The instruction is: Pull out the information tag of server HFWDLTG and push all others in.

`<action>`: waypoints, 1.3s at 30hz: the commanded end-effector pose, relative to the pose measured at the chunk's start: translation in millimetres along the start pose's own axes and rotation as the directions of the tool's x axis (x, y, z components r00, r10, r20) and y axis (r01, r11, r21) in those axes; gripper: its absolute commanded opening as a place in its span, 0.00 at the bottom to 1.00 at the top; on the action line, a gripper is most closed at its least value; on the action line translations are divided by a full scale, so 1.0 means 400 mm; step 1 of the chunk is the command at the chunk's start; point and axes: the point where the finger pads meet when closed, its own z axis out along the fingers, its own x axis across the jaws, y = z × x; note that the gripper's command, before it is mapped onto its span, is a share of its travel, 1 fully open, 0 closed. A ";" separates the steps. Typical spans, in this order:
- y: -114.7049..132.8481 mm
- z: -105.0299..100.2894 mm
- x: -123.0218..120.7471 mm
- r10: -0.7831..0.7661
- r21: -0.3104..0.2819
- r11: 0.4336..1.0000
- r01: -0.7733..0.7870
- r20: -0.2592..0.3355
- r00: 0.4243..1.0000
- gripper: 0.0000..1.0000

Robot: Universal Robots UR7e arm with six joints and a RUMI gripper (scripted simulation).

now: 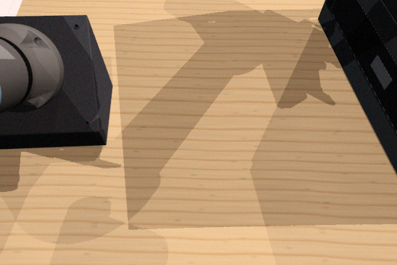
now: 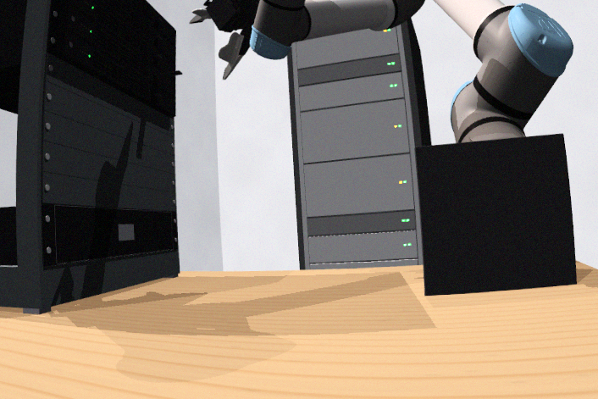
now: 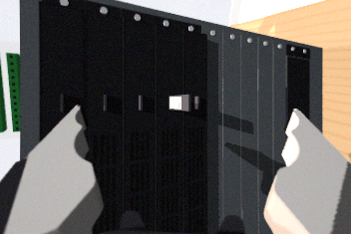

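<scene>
Pale information tag (image 3: 178, 103) jutting out of the dark upper servers, mid-face of the rack (image 3: 29, 71) in the wrist view; neighbouring tags flush. Probably a light, stiff, thin sliding tab: best pinched by its free end and moved straight along its slide, gently, since the unfastened rack (image 2: 29, 152) on the wooden surface (image 2: 338, 336) could shift. Gripper (image 2: 218, 31) near the rack's upper front, fingers spread wide, empty, not touching.
</scene>
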 end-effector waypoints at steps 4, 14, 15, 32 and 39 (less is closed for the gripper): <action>0.017 0.033 -0.004 0.001 0.001 1.000 -0.001 0.002 1.000 1.00; 0.036 0.069 -0.006 0.001 0.001 1.000 -0.001 0.002 1.000 1.00; 0.036 0.069 -0.006 0.001 0.001 1.000 -0.001 0.002 1.000 1.00; 0.048 0.090 -0.007 0.000 0.000 1.000 0.000 0.001 1.000 1.00; 0.047 0.087 -0.007 0.000 0.000 1.000 0.000 0.002 1.000 1.00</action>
